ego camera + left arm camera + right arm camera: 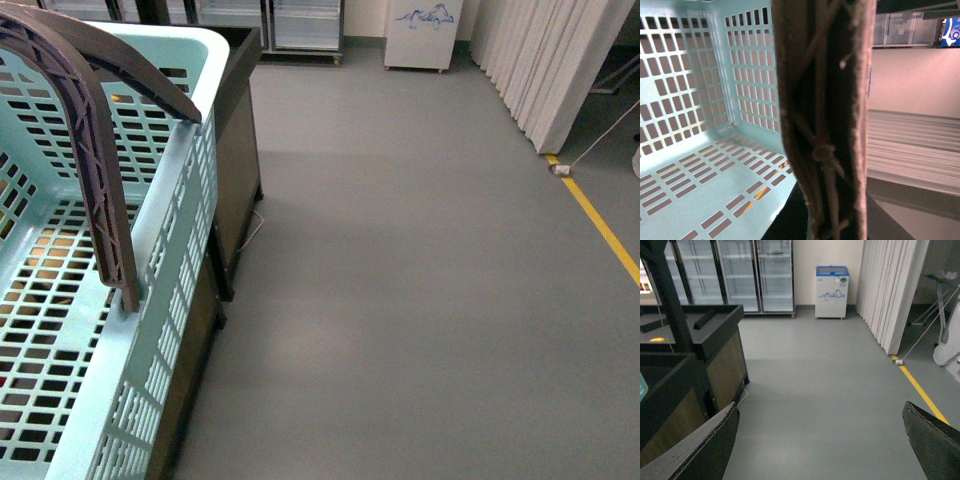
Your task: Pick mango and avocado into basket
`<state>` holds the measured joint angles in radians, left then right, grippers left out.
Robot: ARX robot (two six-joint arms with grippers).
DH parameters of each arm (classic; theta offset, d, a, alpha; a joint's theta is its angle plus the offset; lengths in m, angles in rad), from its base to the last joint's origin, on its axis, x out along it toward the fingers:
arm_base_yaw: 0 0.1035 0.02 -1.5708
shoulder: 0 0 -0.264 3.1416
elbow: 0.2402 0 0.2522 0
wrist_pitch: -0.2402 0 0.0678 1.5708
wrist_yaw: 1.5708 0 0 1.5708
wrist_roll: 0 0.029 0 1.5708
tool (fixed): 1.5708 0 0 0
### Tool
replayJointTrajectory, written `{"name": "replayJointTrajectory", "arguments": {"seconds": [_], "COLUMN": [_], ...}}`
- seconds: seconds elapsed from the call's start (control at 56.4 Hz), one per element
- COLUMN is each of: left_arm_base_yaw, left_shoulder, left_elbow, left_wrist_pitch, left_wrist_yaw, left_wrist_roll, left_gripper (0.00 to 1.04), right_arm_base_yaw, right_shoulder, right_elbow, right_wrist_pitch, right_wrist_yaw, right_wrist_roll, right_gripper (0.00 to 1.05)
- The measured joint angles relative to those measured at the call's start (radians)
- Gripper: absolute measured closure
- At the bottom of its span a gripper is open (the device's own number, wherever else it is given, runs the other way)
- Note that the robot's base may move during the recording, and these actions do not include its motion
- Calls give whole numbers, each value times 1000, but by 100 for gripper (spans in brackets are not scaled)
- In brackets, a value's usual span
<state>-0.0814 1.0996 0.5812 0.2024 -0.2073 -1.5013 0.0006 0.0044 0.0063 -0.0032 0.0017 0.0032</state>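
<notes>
The light teal basket [180, 250] fills the left of the front view, with its brown handle [100, 180] arched over it. In the left wrist view my left gripper [832, 220] is shut on the handle [825, 100], and the basket's slotted wall [690, 75] and floor lie behind. My right gripper [819, 407] is open and empty above the bare grey floor. No mango or avocado is identifiable. A small yellow item [657, 339] lies on the dark stand; I cannot tell what it is.
A dark wooden display stand [235, 130] stands right behind the basket and also shows in the right wrist view [715, 340]. Glass-door fridges [735, 270], a white chest freezer [831, 292] and a white curtain [890, 285] line the far side. A yellow floor line [600, 225] runs at the right.
</notes>
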Motion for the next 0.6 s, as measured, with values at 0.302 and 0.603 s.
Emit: {"name": "replayJointTrajectory", "arguments": {"seconds": [0.302,0.603], "left_arm_base_yaw": [0,0], "left_shoulder": [0,-2], "left_elbow": [0,-1], "left_wrist_pitch": [0,0], "left_wrist_yaw": [-1,0], "left_wrist_roll": [0,0], "left_gripper": [98,98], "right_arm_base_yaw": [0,0], "right_shoulder": [0,0], "right_elbow": [0,0], "right_wrist_pitch": [1,1], "right_wrist_yaw": [0,-3], "right_wrist_roll": [0,0], "right_gripper": [8,8]}}
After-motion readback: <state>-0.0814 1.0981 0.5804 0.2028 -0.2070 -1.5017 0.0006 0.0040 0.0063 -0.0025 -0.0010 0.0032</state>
